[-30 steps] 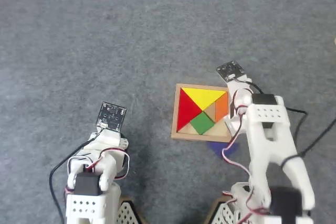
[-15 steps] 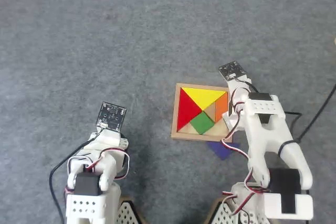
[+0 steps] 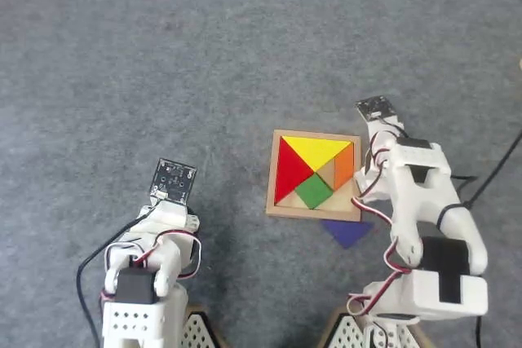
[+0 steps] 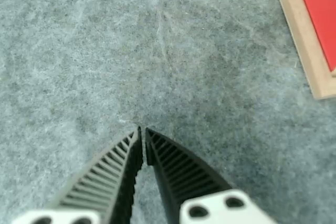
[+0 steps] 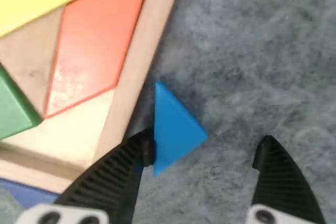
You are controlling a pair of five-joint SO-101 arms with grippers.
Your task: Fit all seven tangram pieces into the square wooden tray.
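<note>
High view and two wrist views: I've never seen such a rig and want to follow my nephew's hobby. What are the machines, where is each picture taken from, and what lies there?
The white machines are a left arm and a right arm, each ending in a two-fingered gripper. The high view looks down on the grey table. The wrist views come from cameras riding on each arm, looking along its black fingers. The left gripper is shut, empty, over the bare table. The right gripper is open around a light blue triangle lying just outside the wooden tray. The tray holds a yellow triangle, red triangle, green square and orange piece. A dark blue piece lies on the table beside it.
</note>
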